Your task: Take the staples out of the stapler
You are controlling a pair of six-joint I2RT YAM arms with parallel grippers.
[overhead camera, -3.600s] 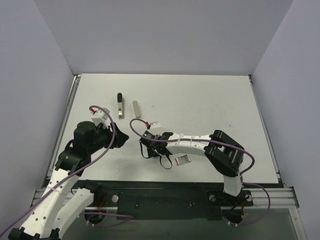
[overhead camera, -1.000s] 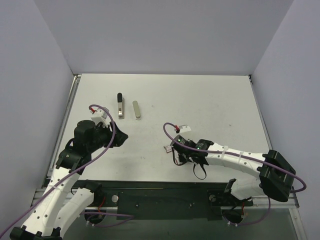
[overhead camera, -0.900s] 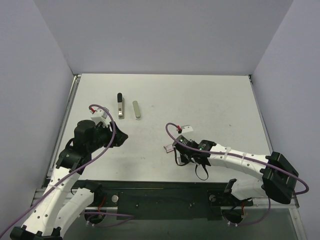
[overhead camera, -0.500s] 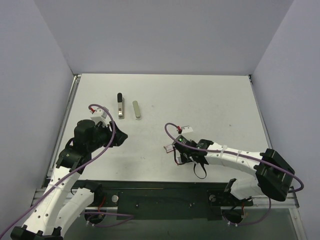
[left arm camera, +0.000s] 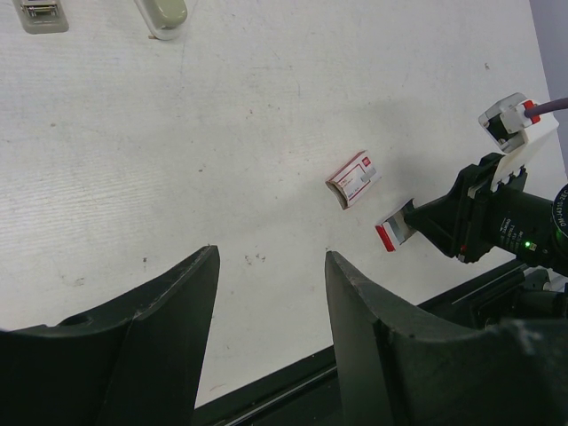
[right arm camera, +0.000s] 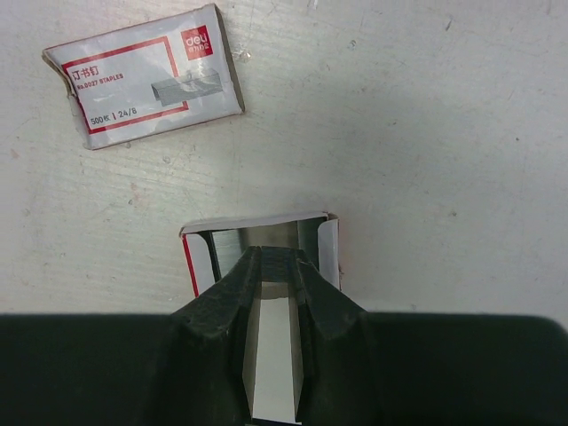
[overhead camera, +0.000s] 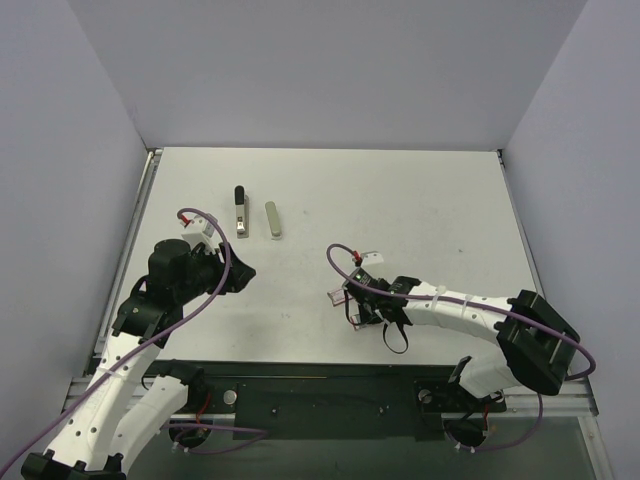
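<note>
Gripping a little strip of staples in the right pincer [right arm camera: 275,257], inside a little open box. Holding nothing in the wide left pincer [left arm camera: 271,262], nearer the stapler [overhead camera: 240,211], up ahead on the bench [overhead camera: 400,200], lying long-ways front to back.

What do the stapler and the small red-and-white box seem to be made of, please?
The stapler: apparently metal, by its silvery body, with a black, perhaps plastic, end. The red-and-white box: thin printed cardboard, matte, judging by its creased corners and print.
</note>
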